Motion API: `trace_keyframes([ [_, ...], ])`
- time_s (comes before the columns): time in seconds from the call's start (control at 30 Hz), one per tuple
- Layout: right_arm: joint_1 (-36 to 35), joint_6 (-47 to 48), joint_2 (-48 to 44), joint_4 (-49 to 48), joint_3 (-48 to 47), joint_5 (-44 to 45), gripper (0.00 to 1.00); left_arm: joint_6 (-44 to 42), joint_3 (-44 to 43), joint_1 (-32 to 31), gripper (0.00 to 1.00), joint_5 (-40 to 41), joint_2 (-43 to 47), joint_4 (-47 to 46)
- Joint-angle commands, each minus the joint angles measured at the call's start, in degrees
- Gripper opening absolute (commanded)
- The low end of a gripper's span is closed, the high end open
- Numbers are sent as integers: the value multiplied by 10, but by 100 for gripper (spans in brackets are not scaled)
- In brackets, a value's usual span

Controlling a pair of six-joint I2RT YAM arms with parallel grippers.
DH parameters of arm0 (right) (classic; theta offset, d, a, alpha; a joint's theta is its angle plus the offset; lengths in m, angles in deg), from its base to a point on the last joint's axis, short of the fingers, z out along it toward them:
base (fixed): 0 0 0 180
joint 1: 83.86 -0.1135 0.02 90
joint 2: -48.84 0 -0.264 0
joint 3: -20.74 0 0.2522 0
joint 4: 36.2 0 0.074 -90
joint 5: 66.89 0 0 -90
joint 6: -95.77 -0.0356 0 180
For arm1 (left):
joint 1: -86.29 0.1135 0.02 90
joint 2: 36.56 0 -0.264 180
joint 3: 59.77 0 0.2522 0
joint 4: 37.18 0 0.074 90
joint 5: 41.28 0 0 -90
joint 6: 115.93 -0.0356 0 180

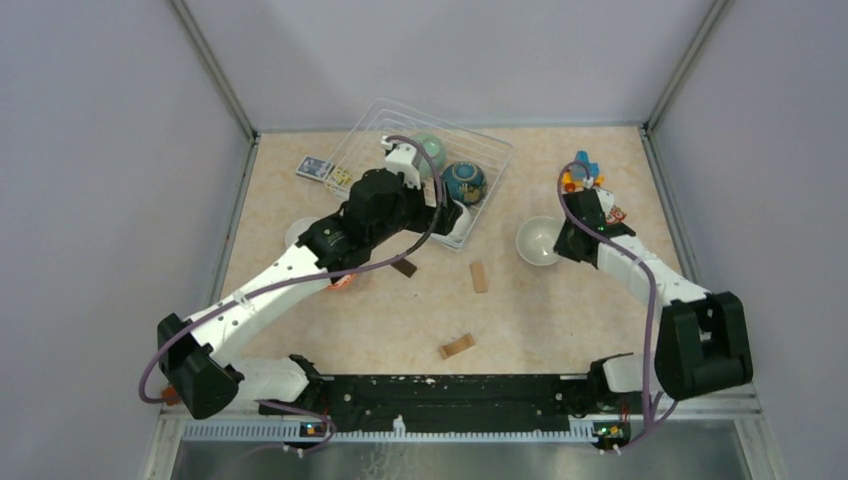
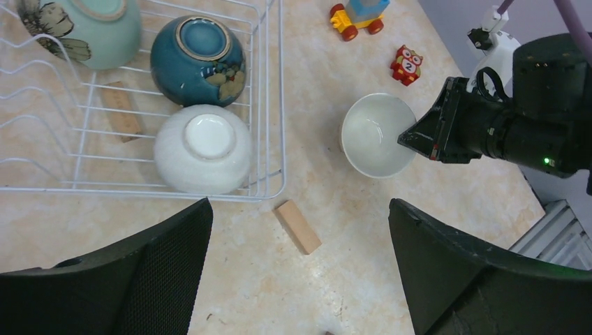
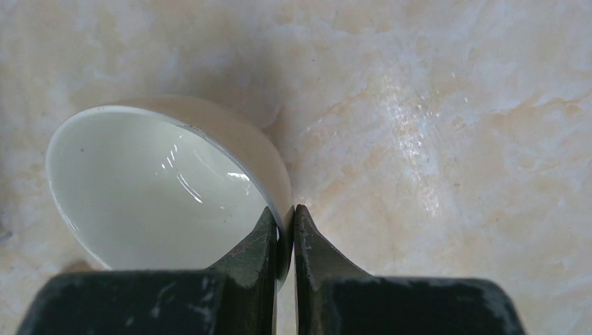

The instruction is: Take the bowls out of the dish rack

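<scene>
White bowl (image 3: pixel 153 188) on the table outside dish rack (image 2: pixel 274 105), rim pinched by right gripper (image 3: pixel 283 237) | left gripper (image 2: pixel 300 208) spread wide, empty, poised near upturned white bowl (image 2: pixel 202 148) in rack corner | step: likely set-down; next: right lets go, left lowers over that bowl

Dish rack (image 2: pixel 274 125) sits back-left on the bench (image 2: pixel 335 265), with three bowls lined up along its right side: rear bowl (image 2: pixel 77 28), middle bowl (image 2: pixel 197 59), front bowl (image 2: pixel 202 148). A fourth bowl (image 2: pixel 377 136) stands on the bench off to the rack's right. A block (image 2: pixel 298 227) lies just in front of the gap between them. The toy car (image 2: pixel 359 15) and owl toy (image 2: pixel 406 64) sit behind that fourth bowl.
</scene>
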Motion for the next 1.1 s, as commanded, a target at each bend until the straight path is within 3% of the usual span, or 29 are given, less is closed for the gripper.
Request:
trace_keyframes([
  [0.0,36,-17,68,-64,-66,-47,0,-17,18,15,99,5,33,5],
  [0.23,64,-11,173,-85,-127,-100,0,-38,27,31,99,16,59,18],
  [0.77,113,16,354,-48,-288,-122,4,-66,36,35,99,44,91,31],
  [0.87,114,45,378,-18,-327,-129,13,-69,36,35,99,48,92,33],
  [0.97,114,55,387,-3,-338,-118,47,-69,38,35,99,48,93,32],
  [1.07,114,59,377,-11,-330,-112,57,-68,37,35,99,45,91,30],
])
